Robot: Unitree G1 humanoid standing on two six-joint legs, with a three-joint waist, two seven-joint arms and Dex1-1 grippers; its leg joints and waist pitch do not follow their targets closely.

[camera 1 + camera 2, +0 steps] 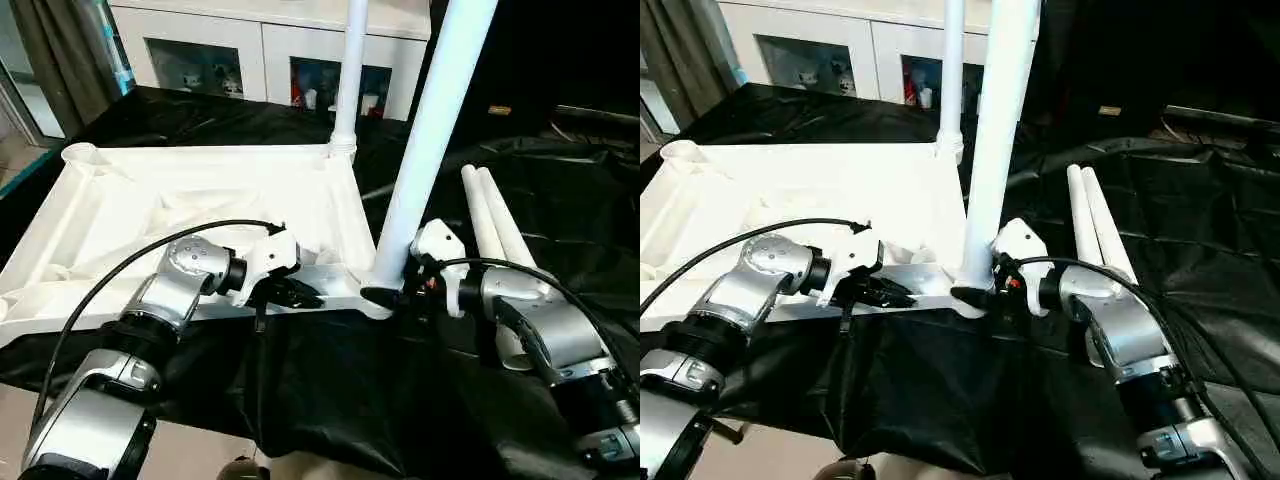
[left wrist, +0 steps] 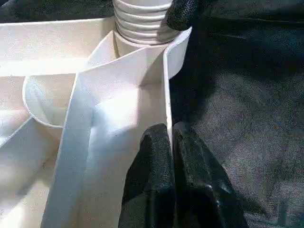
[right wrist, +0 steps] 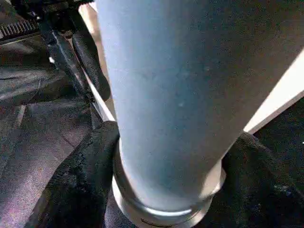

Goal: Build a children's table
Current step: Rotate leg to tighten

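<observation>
While the upturned children's table (image 1: 200,200) fills the left of the frame, one leg (image 1: 347,90) stands in its far corner socket; a second leg (image 1: 430,140) rises at centre, its base clasped by the right gripper (image 1: 392,293). Two spare legs (image 1: 495,225) lie at right, unfitted; the left gripper (image 2: 171,156) pinches the near rim, fingers narrow; black cloth (image 1: 330,390) drapes the work table.

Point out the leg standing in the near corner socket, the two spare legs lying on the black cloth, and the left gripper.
near-corner leg (image 1: 425,140), left eye view, mid shaft.
spare legs (image 1: 492,225), left eye view, on the tubes' middle.
left gripper (image 2: 172,142), left wrist view, between fingertips pinching the tabletop rim.
</observation>
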